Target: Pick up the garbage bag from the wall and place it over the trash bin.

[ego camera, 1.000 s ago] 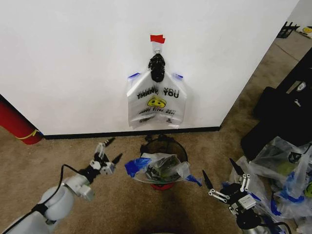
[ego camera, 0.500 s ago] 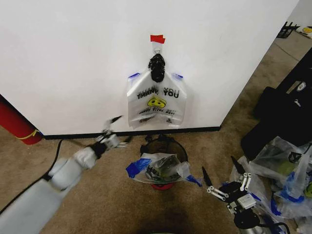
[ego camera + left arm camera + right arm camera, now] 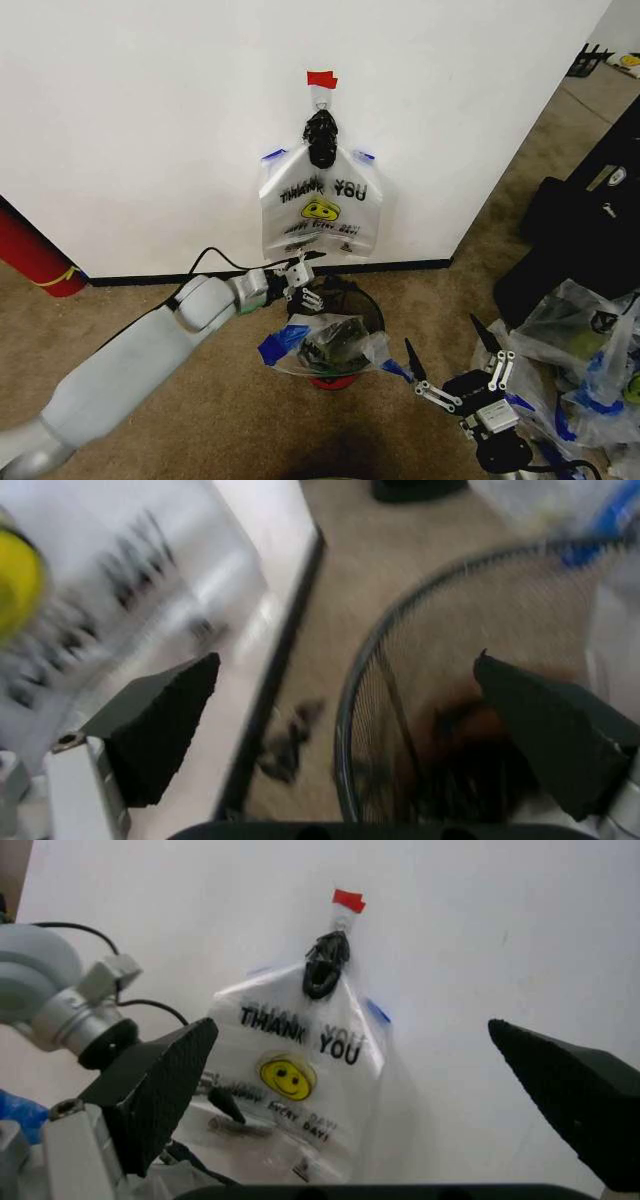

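The garbage bag [image 3: 321,206] hangs on the wall [image 3: 150,120], directly above the trash bin [image 3: 334,335]. My left claw [image 3: 303,280] is spread wide and holds nothing, just below the bag's lower edge, over the bin's rim. My right claw [image 3: 452,370] waits raised beside the bin, fingers wide.

Head view: looks forward and down at wall [image 3: 150,120] and floor. Left wrist view: close, facing the trash bin [image 3: 420,705] rim. Right wrist view: farther, faces wall; shares the garbage bag [image 3: 300,1065] with head view.
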Tool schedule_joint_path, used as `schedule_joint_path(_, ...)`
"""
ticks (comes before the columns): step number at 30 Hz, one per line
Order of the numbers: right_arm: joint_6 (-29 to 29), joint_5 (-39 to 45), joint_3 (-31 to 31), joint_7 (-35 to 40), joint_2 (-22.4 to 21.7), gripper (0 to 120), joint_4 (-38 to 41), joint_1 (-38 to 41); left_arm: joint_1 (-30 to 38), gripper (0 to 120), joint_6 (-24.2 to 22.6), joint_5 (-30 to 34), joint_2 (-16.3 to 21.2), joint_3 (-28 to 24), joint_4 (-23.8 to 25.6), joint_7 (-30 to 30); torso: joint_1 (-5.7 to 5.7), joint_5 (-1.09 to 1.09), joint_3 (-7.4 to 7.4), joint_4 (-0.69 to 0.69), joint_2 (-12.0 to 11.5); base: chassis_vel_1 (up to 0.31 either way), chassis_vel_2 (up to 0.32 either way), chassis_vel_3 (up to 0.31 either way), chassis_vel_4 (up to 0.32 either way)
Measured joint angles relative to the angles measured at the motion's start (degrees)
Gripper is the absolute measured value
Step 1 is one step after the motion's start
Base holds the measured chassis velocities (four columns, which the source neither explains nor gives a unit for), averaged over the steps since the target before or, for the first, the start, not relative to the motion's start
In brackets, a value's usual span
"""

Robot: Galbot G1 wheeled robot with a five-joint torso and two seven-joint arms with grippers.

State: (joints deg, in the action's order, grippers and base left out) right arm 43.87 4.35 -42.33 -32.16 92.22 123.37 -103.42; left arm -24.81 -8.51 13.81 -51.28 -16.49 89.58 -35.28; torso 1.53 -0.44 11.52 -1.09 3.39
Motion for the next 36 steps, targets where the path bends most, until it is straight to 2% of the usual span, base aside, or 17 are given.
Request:
schedule_joint_path(5, 0.6, 0.0, 0.0, -0.3, 0.0, 100, 0.0, -0.1, 4.9, 100, -1.4, -3.1, -1.9, -3.5, -4.7, -4.2, 0.00, -0.01, 0.00, -0.04, 0.0, 0.000, 0.000, 0.000, 0.000)
schedule_joint_path(7, 0.6, -0.2, -0.1, -0.4, 0.0, 100, 0.0, -0.1, 7.1, 100, -1.9, -5.2, -3.5, -5.4, -7.7, -4.6, 0.00, -0.01, 0.00, -0.01, 0.0, 0.000, 0.000, 0.000, 0.000)
schedule_joint_path(13, 0.7, -0.4, 0.0, -0.6, 0.0, 100, 0.3, -0.2, 9.7, 100, -2.6, -8.2, -6.3, -8.0, -12.2, -4.8, 0.00, -0.02, 0.00, -0.03, 0.0, 0.000, 0.000, 0.000, 0.000)
schedule_joint_path(19, 0.7, -1.3, 0.2, -0.7, 0.0, 100, 0.1, 0.1, 11.1, 81, -2.9, -10.1, -7.6, -9.9, -15.7, -4.9, 0.00, -0.02, -0.01, -0.02, 0.0, 0.000, 0.000, 0.000, 0.000)
schedule_joint_path(20, 0.7, -1.3, 0.2, -0.7, 0.0, 100, 0.1, 0.1, 11.1, 81, -2.9, -10.1, -7.6, -9.9, -15.7, -4.9, 0.00, -0.02, -0.01, -0.02, 0.0, 0.000, 0.000, 0.000, 0.000)
schedule_joint_path(27, 1.8, -1.6, 0.3, -0.6, -0.1, 100, -1.1, 0.1, 9.2, 52, -3.9, -9.9, -5.9, -10.5, -14.3, -5.0, -0.01, -0.02, -0.02, -0.02, 0.0, 0.000, 0.000, 0.000, 0.000)
schedule_joint_path(28, 1.8, -1.6, 0.3, -0.6, -0.1, 100, -1.1, 0.1, 9.2, 52, -3.9, -9.9, -5.9, -10.5, -14.3, -5.0, -0.01, -0.02, -0.02, -0.02, 0.0, 0.000, 0.000, 0.000, 0.000)
schedule_joint_path(33, 2.6, -1.6, 0.3, -0.5, -0.1, 100, -1.2, 0.0, 6.2, 30, -6.0, -7.2, -3.3, -9.3, -10.3, -4.3, -0.01, -0.01, -0.02, 0.00, 0.0, 0.000, 0.000, 0.000, 0.000)
schedule_joint_path(36, 3.0, -1.6, 0.3, -0.5, -0.1, 100, -1.3, -0.1, 5.0, 26, -7.6, -5.4, -2.4, -8.5, -8.7, -3.0, -0.01, 0.01, -0.02, 0.00, 0.0, 0.000, 0.000, 0.000, 0.000)
